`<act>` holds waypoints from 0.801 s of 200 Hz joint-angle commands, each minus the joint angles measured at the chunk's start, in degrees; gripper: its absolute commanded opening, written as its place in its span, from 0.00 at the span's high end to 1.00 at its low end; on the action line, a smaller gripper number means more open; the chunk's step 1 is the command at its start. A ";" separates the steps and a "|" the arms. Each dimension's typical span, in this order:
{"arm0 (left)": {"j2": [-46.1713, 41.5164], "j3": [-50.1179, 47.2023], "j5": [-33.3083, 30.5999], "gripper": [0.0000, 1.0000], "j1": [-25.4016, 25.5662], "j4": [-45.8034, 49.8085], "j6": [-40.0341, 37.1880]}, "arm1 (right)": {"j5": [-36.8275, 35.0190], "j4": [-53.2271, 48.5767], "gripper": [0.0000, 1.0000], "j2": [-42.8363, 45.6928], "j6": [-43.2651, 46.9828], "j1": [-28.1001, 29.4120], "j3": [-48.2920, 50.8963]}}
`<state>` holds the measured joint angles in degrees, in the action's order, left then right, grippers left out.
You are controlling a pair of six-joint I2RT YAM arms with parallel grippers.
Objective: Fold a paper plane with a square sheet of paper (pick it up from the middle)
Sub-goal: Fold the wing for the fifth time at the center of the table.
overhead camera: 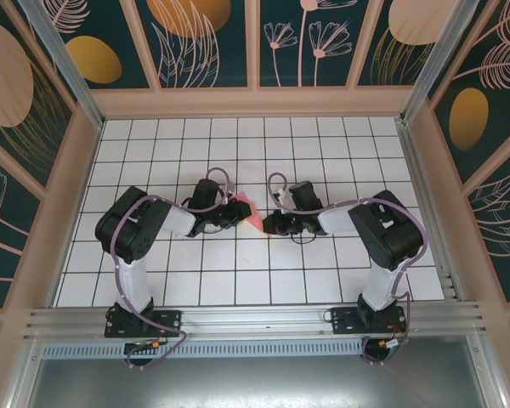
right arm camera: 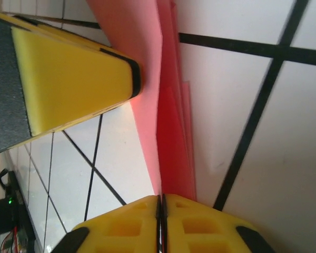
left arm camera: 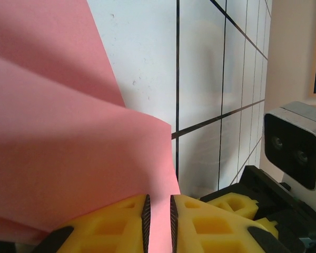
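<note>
Left hand (left arm camera: 158, 219) first: the two yellow fingers are drawn in to a narrow slot and the pink runs straight down into it, so I read that as the fingers closing around the square sheet of paper (left arm camera: 68, 158), not yet pinching it. The right wrist view backs this up. One of the left fingers (right arm camera: 73, 74) lies flat against one face of the sheet, and the other must be behind it. The right hand (right arm camera: 161, 219) is nearly closed, with a small gap still between the pads, and the folded edge of the sheet goes right into the seam between them. So both hands are at the paper, one on each side, but neither has closed on it yet. From the top camera it's a small pink wedge between the two of them, roughly mid-tabletop (overhead camera: 323, 144). I can't tell whether its lower edge touches the tiles or hangs just clear of them. As for progress, the sheet is clearly no longer a flat square. The right wrist view shows several layers stacked along a crease, and the left wrist view shows one flap lying over another. My guess is some of the early folds are in. I see no narrow pointed paper plane anywhere, though, so the later folds and the final shaping look to be left. I'd call it roughly the middle, but the close-ups don't let me count the folds.
</note>
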<state>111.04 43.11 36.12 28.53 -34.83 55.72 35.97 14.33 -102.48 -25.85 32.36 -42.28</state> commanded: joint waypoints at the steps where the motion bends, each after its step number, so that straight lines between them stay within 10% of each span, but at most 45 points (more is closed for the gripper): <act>1: 2.07 0.85 -7.24 0.79 0.21 7.03 -2.96 | -7.28 -6.18 0.83 5.18 -1.13 0.58 -0.96; 57: 2.90 2.37 -8.43 0.80 0.18 9.97 -3.04 | -19.45 -14.12 0.88 6.87 -3.24 6.94 -7.15; 160: 3.42 3.81 -10.23 0.83 0.21 13.40 -3.49 | -14.17 -15.40 1.00 -3.64 -1.06 7.22 -14.23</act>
<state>110.93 46.74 34.94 28.64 -26.09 55.40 21.45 -0.47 -103.00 -28.38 39.40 -55.37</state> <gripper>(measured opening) 0.172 0.053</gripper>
